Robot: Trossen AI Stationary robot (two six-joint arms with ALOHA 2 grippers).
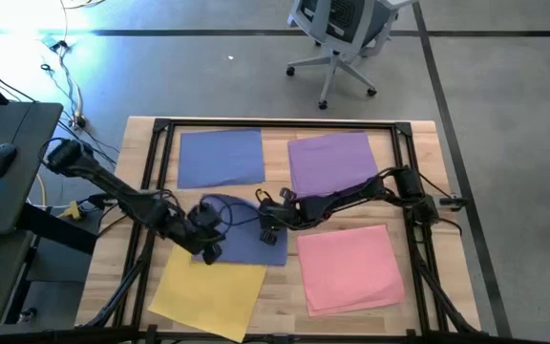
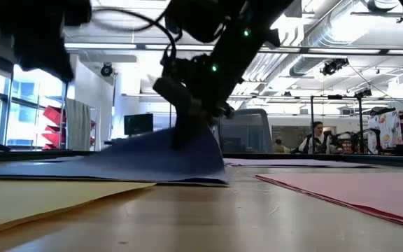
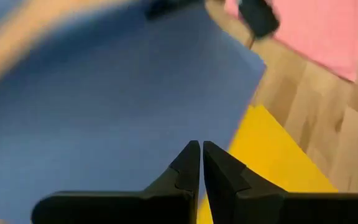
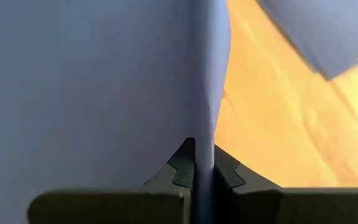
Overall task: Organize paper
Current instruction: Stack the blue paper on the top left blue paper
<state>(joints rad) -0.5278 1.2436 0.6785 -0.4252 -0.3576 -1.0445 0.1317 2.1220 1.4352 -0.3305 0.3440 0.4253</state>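
Paper lies spread over the wooden table [image 1: 113,239] in the high view: a periwinkle blue sheet [image 1: 221,158] at about eleven o'clock, a purple sheet [image 1: 330,161] at about one o'clock, a pink sheet [image 1: 349,268] at about five o'clock and a yellow sheet [image 1: 208,291] at about seven o'clock, its near edge running close to the bottom of the picture. Near the table's centre lies a second blue sheet [image 1: 246,234], partly hidden under both arms and overlapping the yellow sheet's upper edge. The right gripper [image 1: 267,227] reaches in from three o'clock and is clenched on this middle sheet's edge; in the right wrist view the paper [image 4: 98,81] runs straight down between the closed fingers and fills most of the picture. The low view shows that edge lifted into a peak [image 2: 187,150] under the dark gripper, whose fingertips are hard to make out against the arm. The left gripper [image 1: 208,250] sits at the sheet's seven o'clock corner, its jaws pressed together with nothing visibly between them in the left wrist view, where it [image 3: 201,155] hovers over the blue sheet beside the yellow one [image 3: 272,155]. An office chair [image 1: 342,38] beyond the table is cut off at twelve o'clock.
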